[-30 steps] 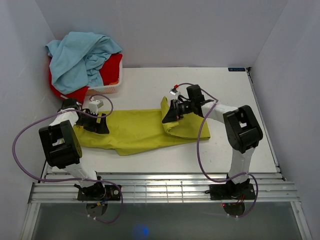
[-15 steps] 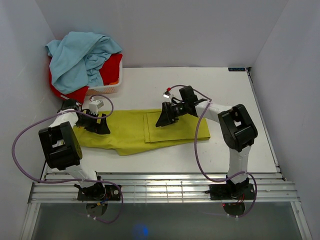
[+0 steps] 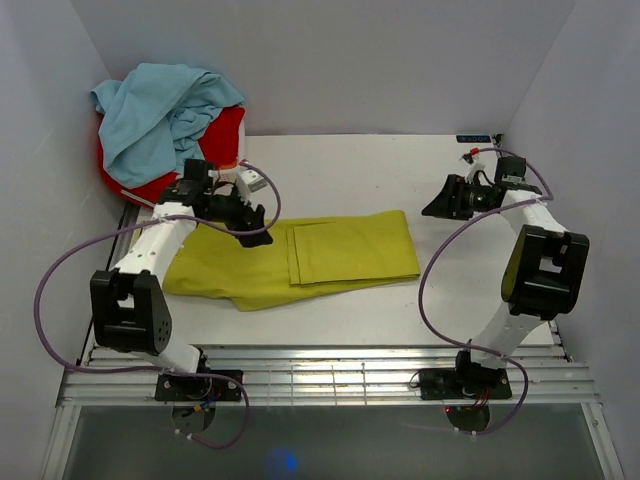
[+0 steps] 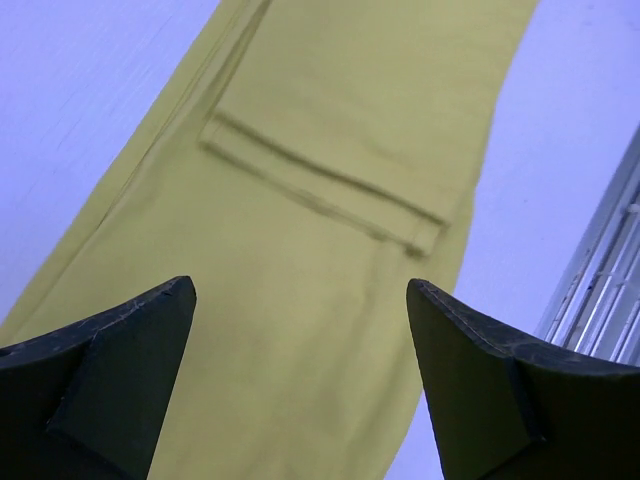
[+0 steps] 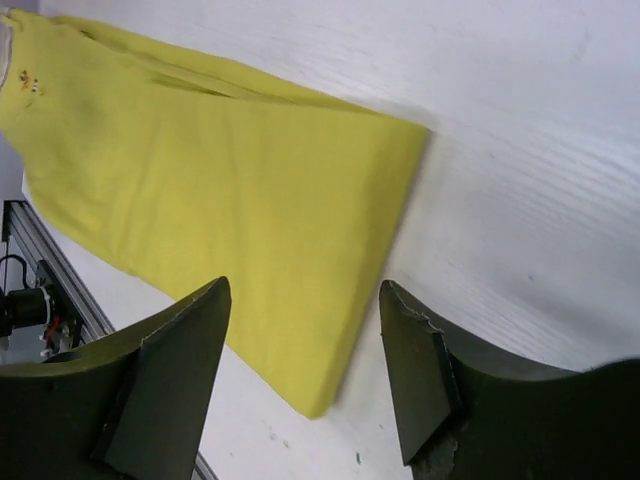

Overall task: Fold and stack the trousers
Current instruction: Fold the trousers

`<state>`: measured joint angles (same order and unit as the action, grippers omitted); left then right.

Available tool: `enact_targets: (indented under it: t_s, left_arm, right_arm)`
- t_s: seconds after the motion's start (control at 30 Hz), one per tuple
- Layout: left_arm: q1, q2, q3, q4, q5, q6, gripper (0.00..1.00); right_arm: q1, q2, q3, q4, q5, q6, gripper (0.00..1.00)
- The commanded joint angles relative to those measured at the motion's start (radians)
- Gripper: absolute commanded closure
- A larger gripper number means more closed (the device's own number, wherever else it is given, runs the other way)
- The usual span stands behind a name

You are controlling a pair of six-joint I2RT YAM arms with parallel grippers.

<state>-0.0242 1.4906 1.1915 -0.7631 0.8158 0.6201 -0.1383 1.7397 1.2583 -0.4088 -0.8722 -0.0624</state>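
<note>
Right wrist: small label [image 5: 28, 82] on trousers [image 5: 220, 190], too small to read.

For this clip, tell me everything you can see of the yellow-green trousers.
The trousers are plain yellow-green cloth, lying flat on the white table, long axis left to right. Their right part is folded back over the middle, the hemmed leg ends lying on top. A small coloured label shows near the left end. Neither the open left gripper nor the open right gripper holds them.
</note>
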Motion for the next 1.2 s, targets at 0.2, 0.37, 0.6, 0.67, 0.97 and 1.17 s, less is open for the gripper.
enact_targets:
  t_s: [0.2,0.37,0.6,0.67,0.97,1.17]
  left_arm:
    - [-0.267,0.293,0.122,0.192,0.04,-0.229,0.08]
    - [-0.273,0.43,0.108,0.179,-0.024,-0.261,0.14]
    - [-0.227,0.433,0.114,0.173,-0.058,-0.296,0.06]
    - [-0.194,0.402,0.123,0.163,-0.049,-0.31,0.03]
    - [0.128,0.212,0.145,0.006,0.04,-0.287,0.02]
    - [0.358,0.132,0.089,-0.117,-0.006,-0.179,0.02]
  right_arm:
    - [-0.037,0.179,-0.083,-0.081,-0.05,-0.1,0.24]
    - [-0.032,0.213,-0.109,-0.039,-0.056,-0.103,0.24]
    - [0.002,0.319,-0.08,-0.053,-0.093,-0.128,0.44]
    - [0.002,0.337,-0.053,-0.062,-0.132,-0.12,0.44]
    - [0.016,0.414,-0.025,-0.033,-0.218,-0.065,0.68]
    - [-0.033,0.341,-0.023,-0.065,-0.238,-0.068,0.92]
